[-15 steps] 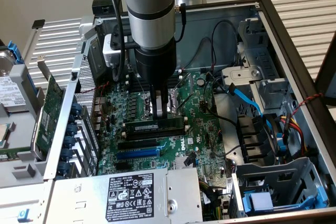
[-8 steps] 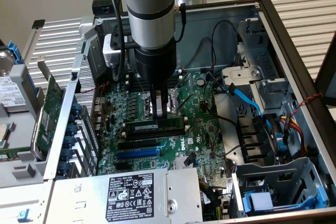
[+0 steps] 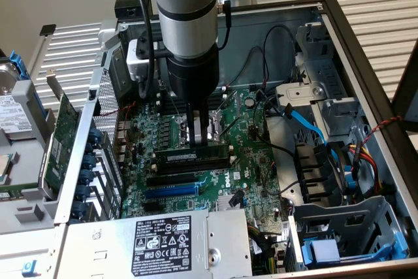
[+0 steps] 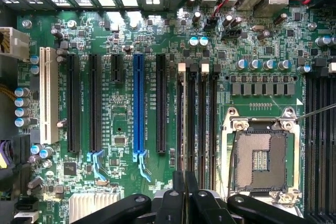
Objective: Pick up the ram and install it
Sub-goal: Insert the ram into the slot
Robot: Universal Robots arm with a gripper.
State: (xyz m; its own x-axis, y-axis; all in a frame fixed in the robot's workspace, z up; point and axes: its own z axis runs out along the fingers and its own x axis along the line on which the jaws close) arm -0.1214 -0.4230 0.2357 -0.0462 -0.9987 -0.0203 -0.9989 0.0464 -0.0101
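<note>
The ram (image 3: 176, 156) is a dark green stick with a white label strip. It stands on edge on the motherboard (image 3: 255, 161), level with the memory slots near the middle of the open case. My gripper (image 3: 199, 140) comes straight down onto the stick's top edge, its two dark fingers shut on it near the middle. In the wrist view my gripper (image 4: 185, 182) hangs over the row of black memory slots (image 4: 202, 119) with white end clips. There the stick is edge-on and hard to tell from the slots.
The CPU socket (image 4: 260, 156) lies beside the slots. A blue expansion slot (image 4: 138, 103) and black ones run parallel. A power supply (image 3: 166, 240) sits at the case front, and a blue cable (image 3: 307, 122) and drive bays (image 3: 346, 227) on the exterior view's right. A green card (image 3: 62, 135) leans outside the case.
</note>
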